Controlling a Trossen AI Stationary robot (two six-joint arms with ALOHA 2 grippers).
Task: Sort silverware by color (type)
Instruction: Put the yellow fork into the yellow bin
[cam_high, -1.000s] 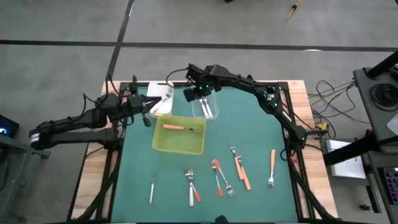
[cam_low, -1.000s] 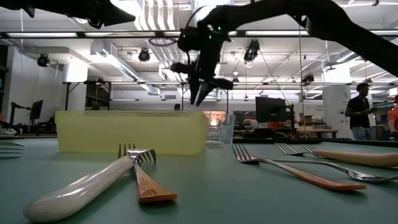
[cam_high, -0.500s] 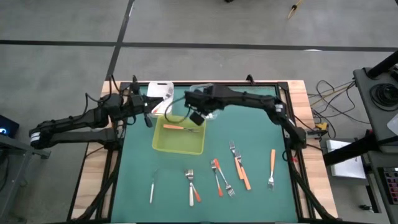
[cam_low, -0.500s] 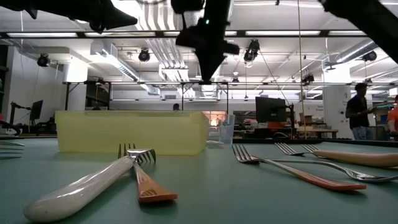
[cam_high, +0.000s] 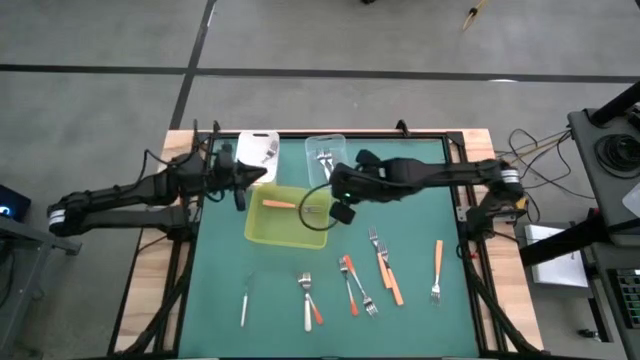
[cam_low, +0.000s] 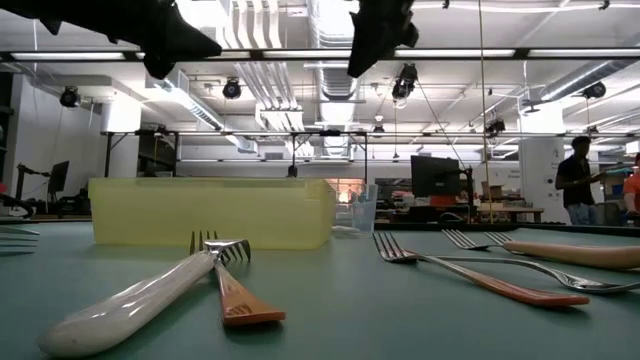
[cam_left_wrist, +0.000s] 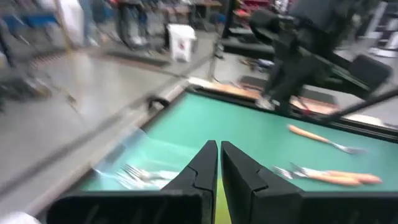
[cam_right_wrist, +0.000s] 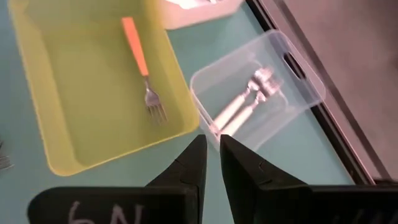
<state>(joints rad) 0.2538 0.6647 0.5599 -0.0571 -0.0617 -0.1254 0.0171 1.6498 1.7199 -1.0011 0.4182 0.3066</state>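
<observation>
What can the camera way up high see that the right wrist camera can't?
Only the high view shows the loose orange-handled and white-handled metal forks on the green table, both arms, and the left tool by the white tub.

Only the right wrist view shows the right tool nearly shut and empty.

Both show the yellow-green plastic tray holding one orange-handled fork, and the clear plastic tub with pale-handled utensils.
</observation>
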